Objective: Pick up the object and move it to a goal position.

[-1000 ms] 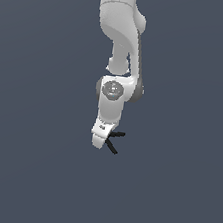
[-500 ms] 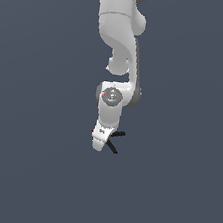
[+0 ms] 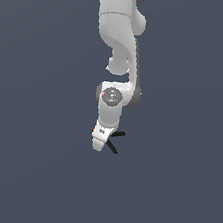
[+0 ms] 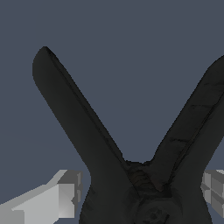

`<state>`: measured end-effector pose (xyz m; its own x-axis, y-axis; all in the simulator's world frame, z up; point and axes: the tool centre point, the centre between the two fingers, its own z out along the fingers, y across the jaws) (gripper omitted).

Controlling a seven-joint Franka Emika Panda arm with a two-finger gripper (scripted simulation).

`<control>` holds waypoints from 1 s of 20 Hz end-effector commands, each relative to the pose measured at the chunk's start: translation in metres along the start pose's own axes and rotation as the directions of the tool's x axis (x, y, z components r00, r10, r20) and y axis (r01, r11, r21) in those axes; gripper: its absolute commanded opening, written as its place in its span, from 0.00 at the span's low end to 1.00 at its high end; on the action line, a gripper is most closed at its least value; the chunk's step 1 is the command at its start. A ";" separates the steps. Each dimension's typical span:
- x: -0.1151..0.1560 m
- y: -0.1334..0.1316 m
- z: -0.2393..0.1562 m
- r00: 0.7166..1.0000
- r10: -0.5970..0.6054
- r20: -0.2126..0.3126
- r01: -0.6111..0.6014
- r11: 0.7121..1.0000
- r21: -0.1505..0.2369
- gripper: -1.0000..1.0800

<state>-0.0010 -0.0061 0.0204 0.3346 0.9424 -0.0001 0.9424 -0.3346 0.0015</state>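
In the exterior view the object, a small black spring clamp, pokes out to the exterior view's right of my white gripper. A speck of red shows on the gripper's other side. The wrist view is filled by the object, its two black handles splayed in a V away from the camera. My gripper straddles the clamp's body. One of its fingers presses one flank and the other finger sits just short of the opposite flank. The clamp's tip is hidden in this view.
Only a plain dark grey floor surrounds the arm. The white arm hangs down from the top of the exterior view.
The wrist and gripper have sunk a little lower around the clamp over the last second. The clamp itself has hardly shifted.
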 end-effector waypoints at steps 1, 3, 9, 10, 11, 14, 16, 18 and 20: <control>0.000 0.000 -0.001 1.000 0.000 0.000 0.000 1.000 0.000 0.00; 0.001 -0.001 -0.004 1.000 0.000 0.000 0.000 1.000 0.000 0.00; 0.005 -0.008 -0.024 1.000 0.000 0.000 0.000 1.000 0.000 0.00; 0.007 -0.010 -0.029 1.000 0.000 0.000 0.000 1.000 0.000 0.00; 0.008 -0.012 -0.035 1.000 0.000 0.000 0.000 1.000 0.000 0.00; 0.013 -0.019 -0.054 1.000 -0.001 0.002 0.001 1.000 0.000 0.00; 0.016 -0.024 -0.071 1.000 -0.001 0.002 0.001 1.000 0.000 0.00; 0.020 -0.031 -0.089 1.000 -0.001 0.002 0.001 1.000 0.000 0.00; 0.025 -0.038 -0.109 1.000 -0.001 0.003 0.001 1.000 0.000 0.00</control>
<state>-0.0250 0.0253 0.1134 0.3339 0.9426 -0.0029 0.9426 -0.3339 -0.0009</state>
